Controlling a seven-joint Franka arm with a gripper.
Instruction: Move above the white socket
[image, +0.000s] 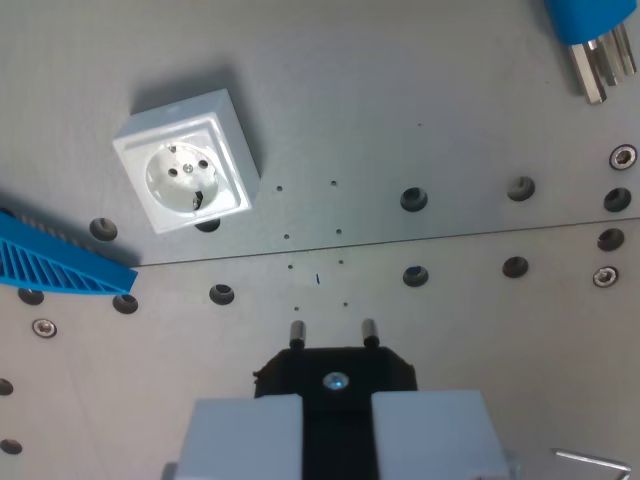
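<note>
The white socket sits in the upper left of the frame, a square block turned slightly so its edges run at an angle to the picture. Its round recess faces up and shows 2 pin holes and earth clips. It rests flat on the grey metal surface, which carries rows of round holes and a few screw heads, with a seam line running across the middle of the frame.

Just below and to the left of the socket, at the left edge, lies a blue ribbed plastic piece, apart from the socket. In the upper right corner a blue plug body reaches in, with metal prongs pointing down toward the surface.

The hand fills the bottom centre of the frame, well apart from the socket and to its lower right. Its 2 pale grey fingers are clenched on a black plug, which is held between them with its 2 metal pins pointing toward the top of the frame. A bent bit of metal wire shows at the bottom right corner.
</note>
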